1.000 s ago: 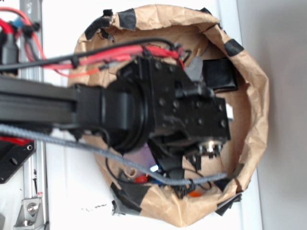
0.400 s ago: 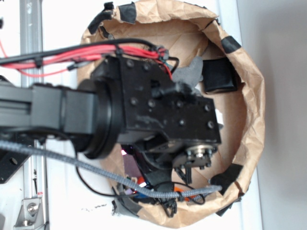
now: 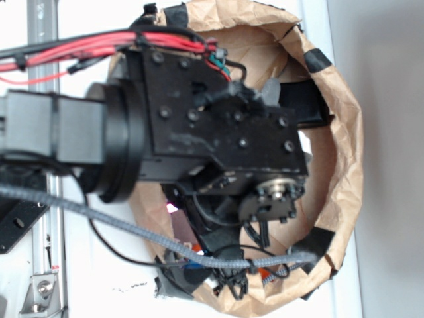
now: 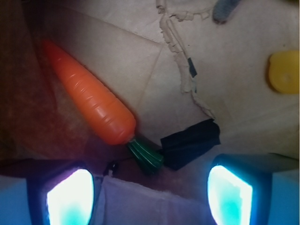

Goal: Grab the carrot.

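Observation:
In the wrist view the carrot (image 4: pixel 91 96) lies slantwise on brown paper, orange tip at upper left, green stem (image 4: pixel 146 156) at lower right. My gripper (image 4: pixel 150 199) hovers above it, open, its two glowing pads (image 4: pixel 70 199) far apart with nothing between them. The stem lies just ahead of the gap, the orange body further up and to the left. In the exterior view the arm (image 3: pixel 199 132) covers most of the paper bowl (image 3: pixel 344 152) and hides the carrot.
A yellow toy (image 4: pixel 283 72) sits at the right edge of the wrist view. A black tape patch (image 4: pixel 191 143) lies beside the carrot's stem. A pale cloth (image 4: pixel 154 206) shows under the jaws. The crumpled paper wall rings the workspace.
The arm has moved up in the exterior view, and its wrist looms larger over the bowl.

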Tool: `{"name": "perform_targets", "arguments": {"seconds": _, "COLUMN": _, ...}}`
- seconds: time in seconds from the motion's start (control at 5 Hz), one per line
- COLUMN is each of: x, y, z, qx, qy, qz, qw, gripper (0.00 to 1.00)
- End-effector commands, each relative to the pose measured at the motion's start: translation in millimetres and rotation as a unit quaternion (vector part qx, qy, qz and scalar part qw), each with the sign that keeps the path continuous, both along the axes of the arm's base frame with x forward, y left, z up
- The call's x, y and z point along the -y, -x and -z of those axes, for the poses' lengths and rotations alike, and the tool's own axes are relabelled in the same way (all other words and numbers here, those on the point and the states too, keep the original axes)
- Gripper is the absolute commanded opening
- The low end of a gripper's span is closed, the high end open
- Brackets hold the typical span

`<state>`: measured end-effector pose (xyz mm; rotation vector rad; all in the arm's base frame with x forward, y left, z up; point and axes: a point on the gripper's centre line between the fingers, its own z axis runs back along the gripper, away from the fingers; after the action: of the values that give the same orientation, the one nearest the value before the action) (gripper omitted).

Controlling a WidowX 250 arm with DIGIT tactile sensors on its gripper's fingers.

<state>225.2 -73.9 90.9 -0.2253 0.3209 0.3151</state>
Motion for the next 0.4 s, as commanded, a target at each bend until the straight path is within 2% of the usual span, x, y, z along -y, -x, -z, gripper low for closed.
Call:
{"name": "perform_targets", "arguments": {"seconds": 0.0, "x": 21.0, "y": -7.5, "z": 20.9, "qx": -0.003, "qy": 0.016, "qz": -0.001, "qw": 1.000, "gripper": 1.00}}
{"name": "perform_targets", "arguments": {"seconds": 0.2, "x": 30.1, "y": -10.4, "z": 34.3, "qx": 0.010, "qy": 0.036, "qz": 0.011, "qw": 0.999, "gripper": 1.00}}
